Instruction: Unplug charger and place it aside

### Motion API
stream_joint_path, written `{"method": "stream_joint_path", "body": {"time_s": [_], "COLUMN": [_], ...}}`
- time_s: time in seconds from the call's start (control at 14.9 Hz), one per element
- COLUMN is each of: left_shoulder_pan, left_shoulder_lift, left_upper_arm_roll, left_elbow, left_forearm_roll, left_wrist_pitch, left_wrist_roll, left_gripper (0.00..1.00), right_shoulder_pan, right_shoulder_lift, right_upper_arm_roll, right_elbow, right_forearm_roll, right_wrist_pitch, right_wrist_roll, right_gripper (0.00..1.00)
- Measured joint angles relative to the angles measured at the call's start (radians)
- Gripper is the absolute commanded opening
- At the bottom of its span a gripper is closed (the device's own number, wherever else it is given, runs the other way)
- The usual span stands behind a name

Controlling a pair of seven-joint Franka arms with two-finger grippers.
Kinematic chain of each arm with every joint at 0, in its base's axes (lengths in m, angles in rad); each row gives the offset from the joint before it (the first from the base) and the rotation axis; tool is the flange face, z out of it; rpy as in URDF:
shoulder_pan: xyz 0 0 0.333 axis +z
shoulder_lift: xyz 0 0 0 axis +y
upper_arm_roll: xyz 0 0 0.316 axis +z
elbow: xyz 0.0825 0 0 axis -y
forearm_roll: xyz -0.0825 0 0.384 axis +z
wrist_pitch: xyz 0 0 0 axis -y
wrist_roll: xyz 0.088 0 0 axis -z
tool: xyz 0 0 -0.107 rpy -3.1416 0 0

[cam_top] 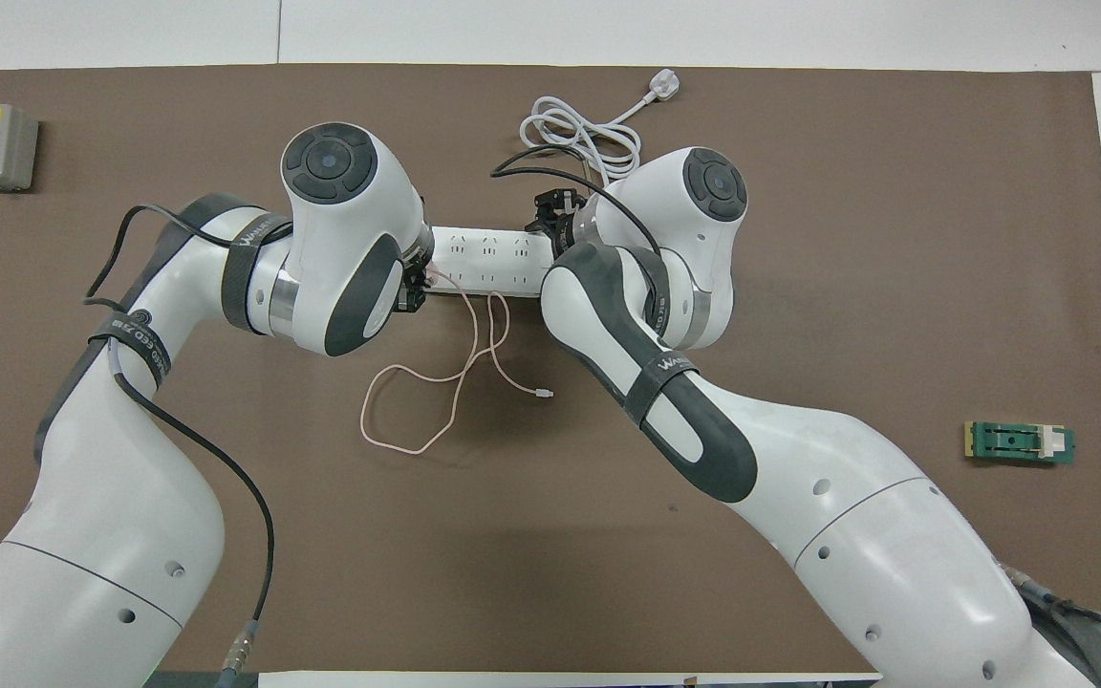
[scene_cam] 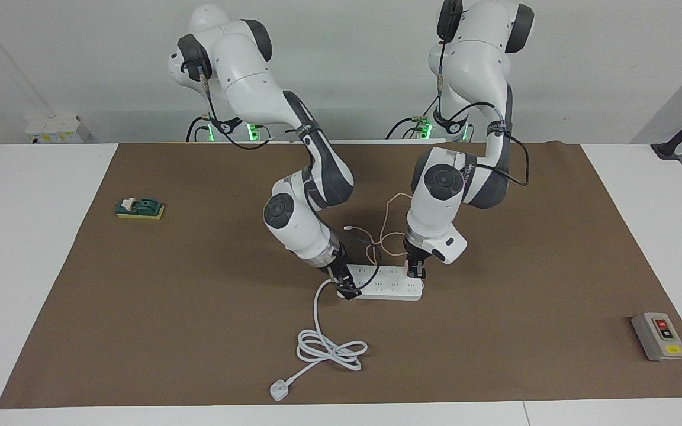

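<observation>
While plugged into the strip, the charger sits clamped in the left gripper.
Right gripper is at the strip's other end; fingers unclear.

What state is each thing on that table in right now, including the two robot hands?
Charger: plugged into the strip's end, left gripper clamped on it.
Pink cable: loose on the mat, tip free.
Power strip: flat on the mat, its own cord coiled, wall plug unplugged.
Left gripper: shut on the charger.
Right gripper: at the strip's cord end, fingers unclear.
Grey switch box: untouched.
Green block: untouched.
</observation>
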Motion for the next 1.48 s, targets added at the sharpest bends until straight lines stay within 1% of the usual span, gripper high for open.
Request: {"method": "stream_joint_path", "body": {"time_s": [0.13, 0.4, 0.6, 0.87, 0.94, 1.07, 1.14, 1.48], "left_shoulder_pan": [0.0, 0.0, 0.0, 0.0, 0.0, 0.0, 0.0, 0.0], "left_shoulder_lift": [0.0, 0.0, 0.0, 0.0, 0.0, 0.0, 0.0, 0.0], "left_upper_arm_roll": [0.0, 0.0, 0.0, 0.0, 0.0, 0.0, 0.0, 0.0], "left_elbow": [0.0, 0.0, 0.0, 0.0, 0.0, 0.0, 0.0, 0.0], "left_forearm_roll": [0.0, 0.0, 0.0, 0.0, 0.0, 0.0, 0.0, 0.0], "left_wrist_pitch": [0.0, 0.0, 0.001, 0.0, 0.0, 0.0, 0.0, 0.0], "left_wrist_roll": [0.001, 0.002, 0.006, 0.01, 0.011, 0.012, 0.012, 0.022], "left_gripper": [0.0, 0.0, 0.0, 0.0, 0.0, 0.0, 0.0, 0.0], "right_shoulder_pan": [-0.011, -0.016, -0.029, -0.031, -0.031, -0.031, -0.031, -0.031], "right_shoulder_lift": [0.0, -0.002, -0.003, -0.003, -0.004, -0.009, -0.013, -0.013], "right_upper_arm_roll": [0.004, 0.005, 0.006, 0.006, 0.006, 0.006, 0.006, 0.007], "right_elbow": [-0.006, -0.014, -0.026, -0.031, -0.031, -0.037, -0.041, -0.043], "right_forearm_roll": [0.038, 0.06, 0.121, 0.134, 0.134, 0.134, 0.134, 0.134], "right_wrist_pitch": [0.0, 0.007, 0.008, 0.01, 0.011, 0.006, 0.008, 0.011], "right_wrist_roll": [0.001, 0.023, 0.035, 0.036, 0.037, 0.037, 0.039, 0.039], "right_gripper": [1.0, 1.0, 1.0, 1.0, 0.83, 0.23, 0.0, 0.0]}}
